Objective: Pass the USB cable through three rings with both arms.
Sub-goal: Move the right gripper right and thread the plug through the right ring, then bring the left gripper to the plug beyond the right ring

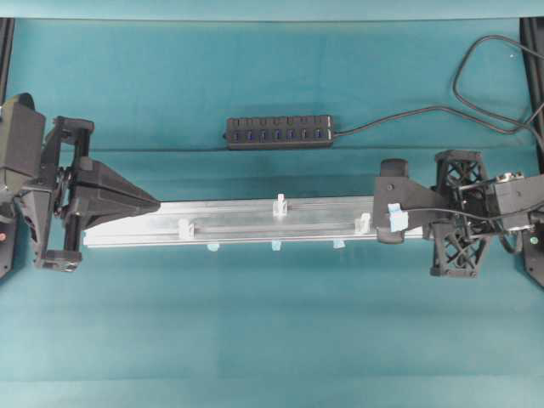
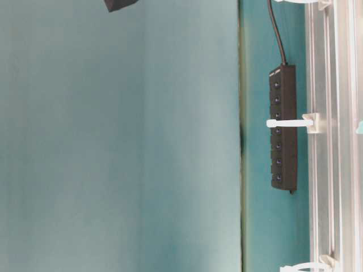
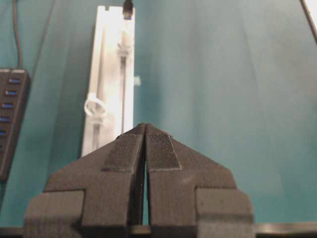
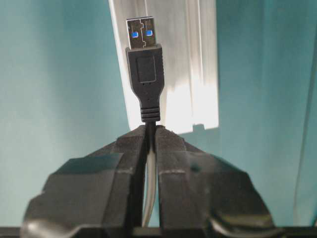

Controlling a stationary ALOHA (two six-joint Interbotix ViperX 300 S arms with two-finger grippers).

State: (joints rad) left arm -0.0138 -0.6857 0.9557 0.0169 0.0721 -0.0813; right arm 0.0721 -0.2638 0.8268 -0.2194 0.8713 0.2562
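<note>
My right gripper point(image 4: 151, 128) is shut on the USB cable just behind its black plug point(image 4: 144, 74). The plug's metal tip points along the silver rail point(image 4: 188, 74), over its near end. From overhead, that gripper point(image 1: 380, 204) sits at the rail's right end beside the nearest ring point(image 1: 363, 223). The other two rings point(image 1: 279, 205) point(image 1: 184, 228) stand further left on the rail point(image 1: 238, 212). At the rail's left end, my left gripper point(image 1: 157, 205) is shut on nothing. In its wrist view the pads point(image 3: 161, 148) meet and two rings point(image 3: 94, 106) point(image 3: 124, 42) show ahead.
A black multi-port hub point(image 1: 279, 133) lies behind the rail, its cord point(image 1: 408, 116) looping to the back right. Small pale blue tabs point(image 1: 276, 246) line the rail's front edge. Black frame posts point(image 1: 531, 51) stand at the back corners. Teal cloth covers the table.
</note>
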